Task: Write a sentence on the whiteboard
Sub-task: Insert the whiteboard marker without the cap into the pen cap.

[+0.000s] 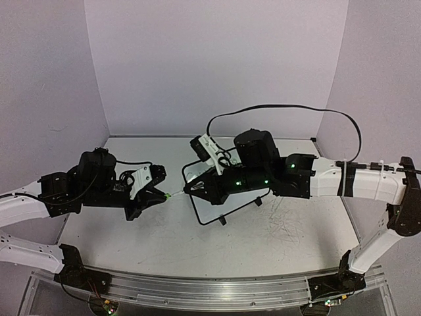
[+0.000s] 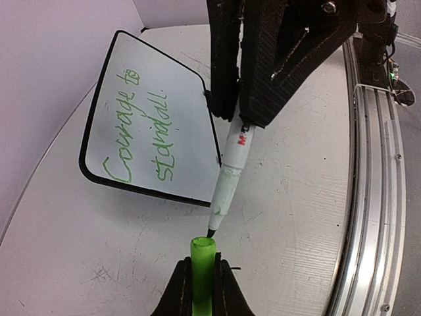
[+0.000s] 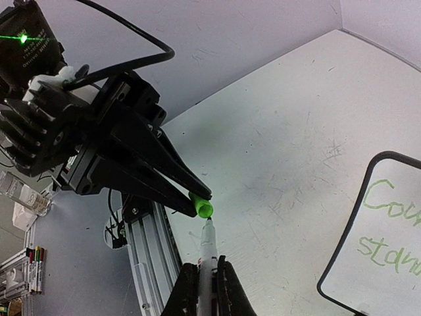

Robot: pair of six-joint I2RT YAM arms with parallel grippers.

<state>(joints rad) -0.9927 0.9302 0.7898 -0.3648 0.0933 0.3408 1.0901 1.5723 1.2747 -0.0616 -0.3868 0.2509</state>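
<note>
The whiteboard (image 2: 154, 99) lies on the tabletop, black-framed. The green sentence (image 2: 125, 131) on it reads roughly "Courage to stand all". In the top view my right arm covers most of the whiteboard (image 1: 217, 209). My right gripper (image 3: 208, 266) is shut on a white marker (image 3: 209, 247) with its dark tip bared. My left gripper (image 2: 202, 266) is shut on the marker's green cap (image 2: 202, 260), open end toward the tip. Tip and cap mouth nearly touch, well above the table beside the board's near corner. The right wrist view shows the cap (image 3: 203, 208) and part of the board (image 3: 388, 243).
An aluminium rail (image 2: 375, 164) runs along the table's near edge. A black cable (image 1: 289, 108) loops above the right arm. Grey scuff marks (image 1: 289, 227) cover the tabletop on the right. Walls close in the back and both sides. Spare markers (image 3: 33, 263) stand off the table.
</note>
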